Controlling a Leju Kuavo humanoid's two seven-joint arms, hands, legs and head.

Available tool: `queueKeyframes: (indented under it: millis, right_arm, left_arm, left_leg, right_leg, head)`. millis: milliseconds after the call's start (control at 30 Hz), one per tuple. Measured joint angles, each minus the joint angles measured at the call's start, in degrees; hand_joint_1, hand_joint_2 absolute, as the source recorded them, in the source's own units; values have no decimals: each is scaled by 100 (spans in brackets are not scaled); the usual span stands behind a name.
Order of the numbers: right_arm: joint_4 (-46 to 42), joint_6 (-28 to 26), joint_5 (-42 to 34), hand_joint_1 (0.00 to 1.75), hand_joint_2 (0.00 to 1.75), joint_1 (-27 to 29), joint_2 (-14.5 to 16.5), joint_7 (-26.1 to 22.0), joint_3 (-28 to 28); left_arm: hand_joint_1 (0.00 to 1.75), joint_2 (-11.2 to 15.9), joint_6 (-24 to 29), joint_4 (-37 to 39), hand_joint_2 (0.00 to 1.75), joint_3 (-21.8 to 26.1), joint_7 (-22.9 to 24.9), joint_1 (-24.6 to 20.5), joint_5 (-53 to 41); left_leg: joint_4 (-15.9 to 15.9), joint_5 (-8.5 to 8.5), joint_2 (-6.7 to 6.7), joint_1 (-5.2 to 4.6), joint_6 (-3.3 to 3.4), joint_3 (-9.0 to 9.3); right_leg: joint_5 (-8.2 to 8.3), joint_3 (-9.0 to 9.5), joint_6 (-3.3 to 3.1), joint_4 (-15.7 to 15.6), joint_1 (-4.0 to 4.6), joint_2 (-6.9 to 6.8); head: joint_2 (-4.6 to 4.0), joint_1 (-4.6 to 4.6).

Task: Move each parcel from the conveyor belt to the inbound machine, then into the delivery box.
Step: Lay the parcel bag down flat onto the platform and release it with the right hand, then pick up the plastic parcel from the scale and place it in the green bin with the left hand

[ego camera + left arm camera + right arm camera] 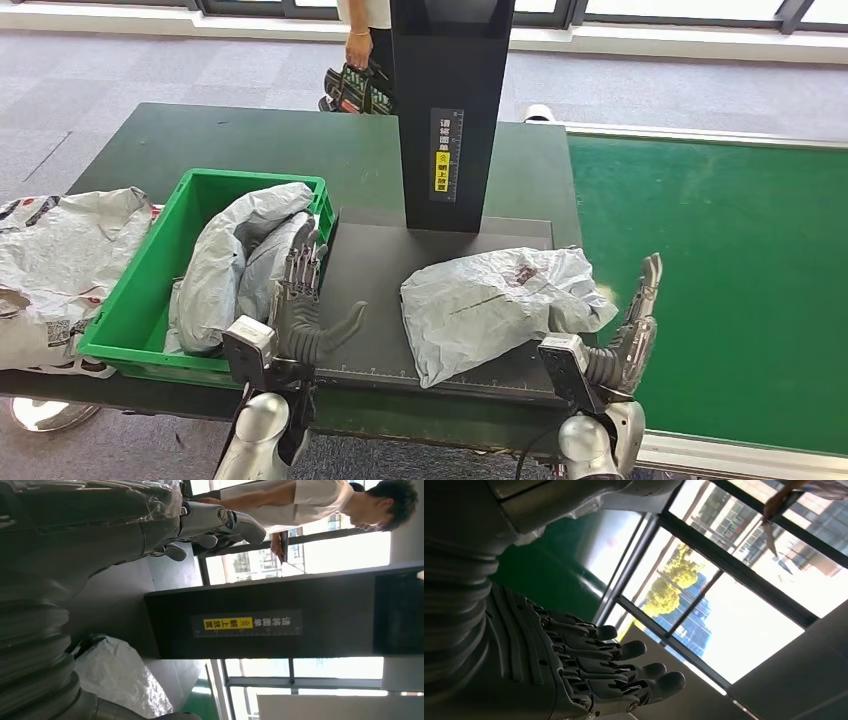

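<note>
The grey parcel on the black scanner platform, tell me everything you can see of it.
The grey parcel is a crumpled, soft plastic mailer bag, silvery grey with a faint reddish printed patch near its top. It lies flat on the black platform of the inbound machine, in front of the upright black column, its right end reaching the green belt. The right hand stands open beside that end; contact cannot be told. The left hand is apart from it.

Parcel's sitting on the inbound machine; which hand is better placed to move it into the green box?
Probably left: the open left hand lies between the grey plastic parcel and green plastic crate.
</note>
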Motion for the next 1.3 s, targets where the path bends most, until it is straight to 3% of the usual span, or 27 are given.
queueKeyframes:
  millis: [200,567,700,867,1033,1167,1300]
  right_arm:
    - [-1051,-8,113,0,175,179,97,-10,0]
    - [-1560,-6,130,0,175,260,98,-4,0]
    - [-2035,-6,126,0,175,324,111,-11,33]
    - [-2672,-4,180,0,175,371,117,-28,281]
    - [-2927,-2,220,0,175,382,116,-28,387]
    - [-2966,5,183,0,175,375,115,-27,436]
    - [-2966,7,168,0,175,374,115,-26,437]
  left_arm:
    - [0,2,63,214,175,-112,0,-46,-45]
    - [0,1,127,381,175,-139,0,-76,-106]
    - [0,-7,569,654,175,-273,0,-234,-559]
    - [0,-136,1543,1680,175,-600,30,-996,-1337]
    - [0,-345,2626,2900,175,-1167,676,-1709,-2082]
    - [0,-437,2844,3601,175,-1800,1459,-2027,-2322]
    - [0,-469,2948,4115,175,-2467,1912,-2260,-2124]
  left_leg:
    - [0,0,4,0,0,1]
    - [1,0,12,0,0,3]
    - [1,0,9,-1,0,2]
    - [2,1,8,-1,1,4]
    - [4,3,7,-3,3,5]
    - [4,2,7,-3,3,4]
    - [3,2,7,-3,2,3]
  right_leg:
    - [1,-1,0,0,-1,6]
    - [3,-2,1,0,-1,8]
    - [3,-2,1,0,-1,6]
    - [7,2,4,0,-2,5]
    - [13,7,7,0,-4,6]
    - [12,7,7,0,-4,6]
    - [12,6,7,0,-3,6]
  head:
    - [0,0]
    - [0,0]
    - [0,0]
    - [0,-1]
    - [0,1]
    - [0,1]
    - [0,0]
